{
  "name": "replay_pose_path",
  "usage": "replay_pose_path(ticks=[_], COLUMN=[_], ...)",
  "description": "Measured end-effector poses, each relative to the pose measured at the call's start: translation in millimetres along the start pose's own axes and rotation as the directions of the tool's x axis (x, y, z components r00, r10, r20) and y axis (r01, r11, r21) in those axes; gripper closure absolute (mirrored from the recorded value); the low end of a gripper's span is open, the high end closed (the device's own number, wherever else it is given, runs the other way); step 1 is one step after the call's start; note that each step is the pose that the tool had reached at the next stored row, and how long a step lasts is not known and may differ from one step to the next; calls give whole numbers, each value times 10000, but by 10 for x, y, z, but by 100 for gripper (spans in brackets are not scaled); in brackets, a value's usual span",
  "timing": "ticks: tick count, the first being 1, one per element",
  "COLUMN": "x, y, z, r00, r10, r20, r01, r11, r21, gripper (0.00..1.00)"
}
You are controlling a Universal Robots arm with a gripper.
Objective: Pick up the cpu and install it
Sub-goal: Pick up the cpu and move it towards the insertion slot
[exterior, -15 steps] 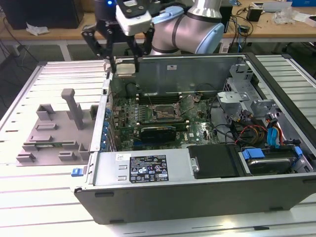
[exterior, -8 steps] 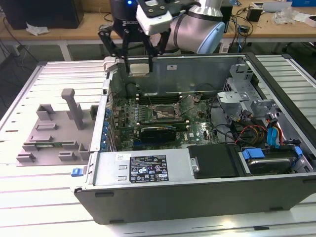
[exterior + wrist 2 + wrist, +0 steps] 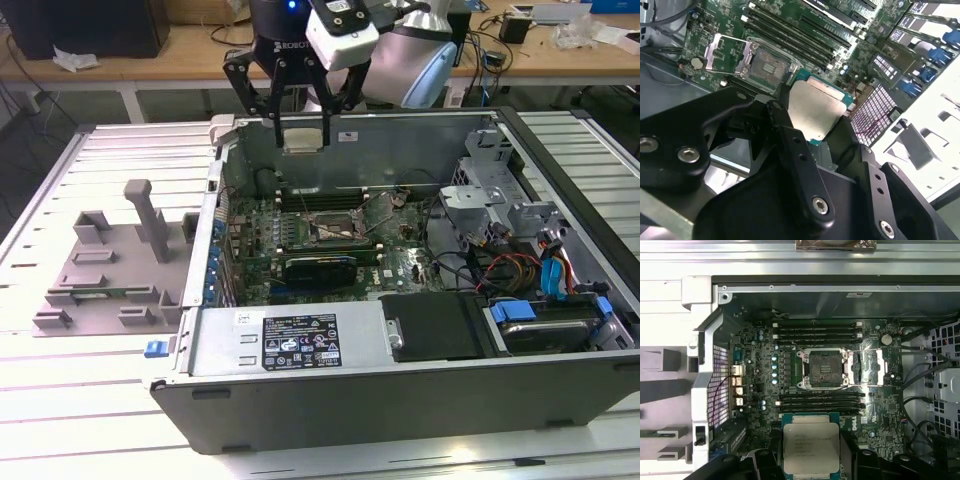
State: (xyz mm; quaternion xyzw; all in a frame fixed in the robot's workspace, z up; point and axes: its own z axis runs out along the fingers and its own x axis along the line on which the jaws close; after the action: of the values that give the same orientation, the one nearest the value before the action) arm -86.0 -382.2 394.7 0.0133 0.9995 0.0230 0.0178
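On the bench point(image 3: 60, 420), at the exterior view's left, a grey fixture point(image 3: 110, 270); mid-frame, jaws clamped on the cpu point(image 3: 303, 139), held above the open case point(image 3: 400, 400) and clear of the open socket point(image 3: 335, 232) on the board point(image 3: 400, 262) below; rightward, drive cage point(image 3: 485, 190) and blue cables point(image 3: 555, 275).

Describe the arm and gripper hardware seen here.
The gripper is black, with jointed linkage fingers pinned by silver screws, as the second wrist view shows. It has white lettering on its body and a blue light above. A white box-shaped camera housing sits beside it. The arm has a rounded, pale grey-blue joint.
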Motion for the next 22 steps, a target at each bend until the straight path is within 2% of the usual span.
replay_pose_path(ticks=[2, 5, 8, 15, 16, 19, 20, 22], x=[-13, -76, -177, -319, -356, -424, -459, -468], y=[0, 0, 0, -1, -1, 0, 6, 15], z=[12, 46, 99, 202, 230, 283, 324, 371], r00=[10000, 10000, 10000, 9998, 9997, 9996, 9996, 9996], r10=[-1, 1, 6, 10, 13, 14, 14, 16], r20=[1, -24, -100, -215, -249, -281, -291, -292], r01=[1, -1, -6, -10, -14, -14, -14, -16], r11=[10000, 10000, 10000, 10000, 10000, 10000, 10000, 10000], r21=[-7, -18, -19, -22, -22, -22, -22, -23], gripper=[45, 45, 45, 45, 45, 45, 45, 45])
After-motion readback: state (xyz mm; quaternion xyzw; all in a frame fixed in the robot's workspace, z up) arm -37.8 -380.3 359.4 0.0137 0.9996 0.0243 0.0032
